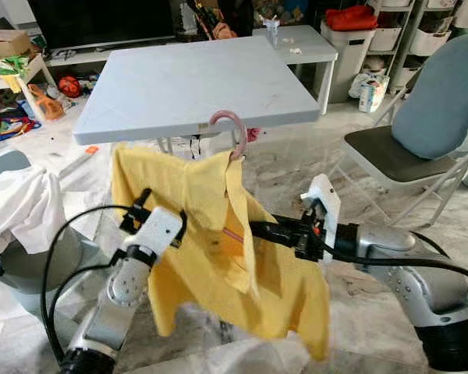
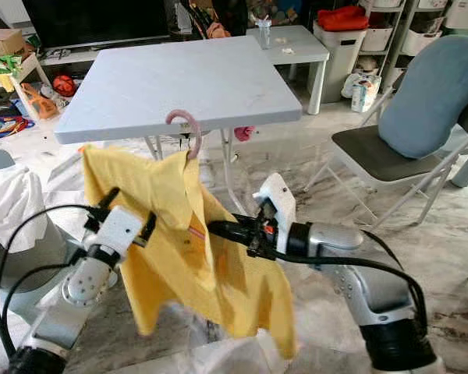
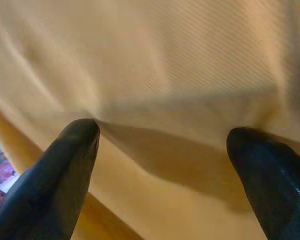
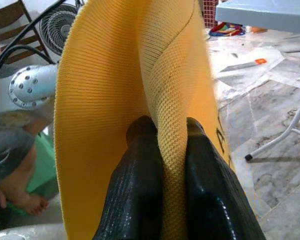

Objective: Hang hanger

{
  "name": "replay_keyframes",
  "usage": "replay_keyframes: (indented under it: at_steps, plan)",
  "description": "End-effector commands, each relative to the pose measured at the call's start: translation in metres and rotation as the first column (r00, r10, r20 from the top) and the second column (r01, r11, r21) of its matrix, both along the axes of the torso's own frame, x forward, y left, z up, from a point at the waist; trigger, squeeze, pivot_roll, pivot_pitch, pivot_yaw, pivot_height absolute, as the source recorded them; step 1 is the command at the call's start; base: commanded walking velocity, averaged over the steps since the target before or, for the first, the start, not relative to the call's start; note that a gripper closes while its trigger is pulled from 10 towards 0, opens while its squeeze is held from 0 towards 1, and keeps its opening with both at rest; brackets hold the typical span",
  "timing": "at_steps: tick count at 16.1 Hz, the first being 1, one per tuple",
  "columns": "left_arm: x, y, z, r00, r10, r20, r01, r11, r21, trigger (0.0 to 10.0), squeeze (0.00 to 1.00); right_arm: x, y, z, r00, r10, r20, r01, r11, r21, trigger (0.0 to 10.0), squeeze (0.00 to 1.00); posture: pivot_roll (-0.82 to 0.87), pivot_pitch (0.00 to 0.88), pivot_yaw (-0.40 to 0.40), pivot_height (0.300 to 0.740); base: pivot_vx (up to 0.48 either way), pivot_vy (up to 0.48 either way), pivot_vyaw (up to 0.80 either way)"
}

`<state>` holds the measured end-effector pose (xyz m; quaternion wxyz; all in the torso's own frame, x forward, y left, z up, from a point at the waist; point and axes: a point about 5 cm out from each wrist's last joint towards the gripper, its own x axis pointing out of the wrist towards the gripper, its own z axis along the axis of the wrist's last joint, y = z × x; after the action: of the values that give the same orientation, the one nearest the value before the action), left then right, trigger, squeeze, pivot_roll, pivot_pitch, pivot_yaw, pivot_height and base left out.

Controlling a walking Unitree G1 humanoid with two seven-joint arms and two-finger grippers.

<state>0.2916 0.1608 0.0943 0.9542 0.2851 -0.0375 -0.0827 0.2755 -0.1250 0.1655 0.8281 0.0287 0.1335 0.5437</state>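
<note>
The right hand (image 4: 162, 135), arm reaching in level from the side, pinches a fold of the yellow shirt (image 1: 210, 234). The left hand (image 3: 162, 145), raised, presses spread fingers into the cloth, gripping nothing. The pink hanger (image 1: 232, 128) hooks up by the table's (image 1: 187, 86) near edge.

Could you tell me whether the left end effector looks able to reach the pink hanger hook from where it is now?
Probably not directly. The left end effector sits open against the yellow shirt, whose fabric lies between it and the pink hanger hook above.

Yellow shirt (image 4: 115, 90) is matt ribbed knit cloth; pink hanger hook (image 1: 232, 125) looks rough, fuzzy; table (image 1: 179, 86) smooth matt plastic; floor (image 1: 296, 164) glossy marble-patterned.
</note>
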Motion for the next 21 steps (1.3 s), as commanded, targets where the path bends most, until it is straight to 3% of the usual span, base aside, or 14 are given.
replay_keyframes:
  at_steps: [1, 4, 5, 9, 12, 16, 18, 19, 21]
  plan:
    - [0.002, 0.009, 0.001, 0.999, 0.035, 0.011, -0.035, 0.999, 0.022, 10.0, 0.00, -0.003, 0.003, 0.009, 0.998, 0.055, 0.036, -0.055, 0.998, 0.012, 10.0, 0.00, -0.09, 0.000, 0.034, 0.740, 0.000, 0.000, 0.00]
    - [0.003, 0.019, 0.001, 0.998, 0.061, 0.016, -0.061, 0.997, 0.035, 10.0, 0.00, -0.002, -0.005, -0.001, 0.997, 0.058, 0.059, -0.052, 0.993, -0.102, 10.0, 0.00, -0.09, 0.000, 0.032, 0.740, 0.000, 0.000, 0.00]
    - [0.004, 0.025, 0.002, 0.996, 0.083, 0.021, -0.084, 0.995, 0.051, 10.0, 0.00, -0.002, -0.012, -0.010, 0.994, 0.081, 0.068, -0.066, 0.979, -0.193, 10.0, 0.00, -0.09, 0.000, 0.031, 0.740, 0.000, 0.000, 0.00]
    - [0.005, 0.042, 0.004, 0.989, 0.148, 0.031, -0.150, 0.987, 0.061, 10.0, 0.00, 0.001, -0.036, -0.020, 0.993, 0.085, 0.081, -0.052, 0.938, -0.342, 10.0, 0.00, -0.09, 0.000, 0.032, 0.740, 0.000, 0.000, 0.00]
    - [0.004, 0.045, 0.004, 0.988, 0.154, 0.032, -0.156, 0.986, 0.064, 10.0, 0.00, 0.010, -0.064, -0.028, 0.991, 0.068, 0.113, -0.008, 0.883, -0.469, 10.0, 0.00, -0.09, 0.000, 0.034, 0.740, 0.000, 0.000, 0.00]
    - [0.003, 0.046, 0.003, 0.987, 0.162, 0.021, -0.162, 0.986, 0.046, 10.0, 0.00, 0.015, -0.116, -0.033, 0.990, 0.055, 0.132, 0.042, 0.771, -0.635, 10.0, 0.00, -0.10, 0.000, 0.038, 0.740, 0.000, 0.000, 0.00]
    - [0.004, 0.042, 0.001, 0.987, 0.157, 0.008, -0.158, 0.987, 0.024, 10.0, 0.00, 0.019, -0.116, -0.027, 0.988, 0.028, 0.150, 0.070, 0.795, -0.603, 10.0, 0.00, -0.10, 0.000, 0.041, 0.740, 0.000, 0.000, 0.00]
    - [0.005, 0.029, 0.000, 0.994, 0.110, -0.001, -0.110, 0.994, -0.010, 10.0, 0.00, 0.025, -0.100, -0.017, 0.986, -0.012, 0.164, 0.093, 0.866, -0.491, 10.0, 0.00, -0.10, 0.000, 0.046, 0.740, 0.000, 0.000, 0.00]
    - [0.004, 0.009, 0.001, 1.000, -0.006, -0.027, 0.004, 0.997, -0.080, 10.0, 0.00, 0.036, -0.081, -0.007, 0.978, -0.083, 0.191, 0.146, 0.927, -0.345, 10.0, 0.00, -0.10, 0.000, 0.048, 0.740, 0.000, 0.000, 0.00]
